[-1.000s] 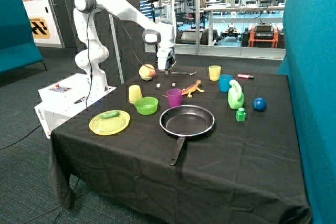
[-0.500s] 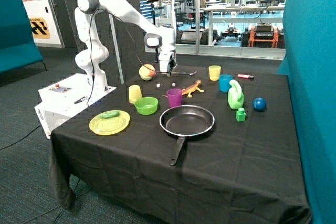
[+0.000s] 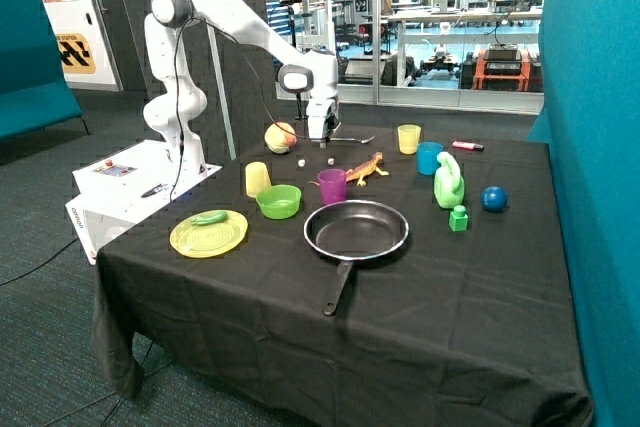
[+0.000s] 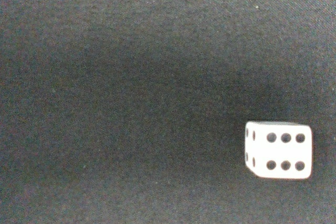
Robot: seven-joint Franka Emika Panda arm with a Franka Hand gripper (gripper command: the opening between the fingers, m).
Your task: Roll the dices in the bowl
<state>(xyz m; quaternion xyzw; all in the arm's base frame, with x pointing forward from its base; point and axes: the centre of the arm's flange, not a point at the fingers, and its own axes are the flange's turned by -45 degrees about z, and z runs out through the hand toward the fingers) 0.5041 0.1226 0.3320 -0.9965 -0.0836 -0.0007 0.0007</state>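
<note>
1. Gripper (image 3: pixel 320 137) hangs low over the table (image 3: pixel 420 327), near the two dice; whether its fingers are spread or closed, cannot tell.
2. White die (image 4: pixel 279 149) lies on the cloth, six up, off-centre in the wrist view: descending here risks missing or nudging it.
3. Darker die (image 3: pixel 330 160) sits just beside; could be knocked.
4. Bowl (image 3: pixel 279 201) is apart, empty: a dropped die may bounce off.

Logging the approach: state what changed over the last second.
The end effector shifted slightly sideways above the black cloth, away from the yellow-red ball, toward the small darker die. It grasped nothing. The small white die, lime-green plastic bowl and black frying pan stayed put.
</note>
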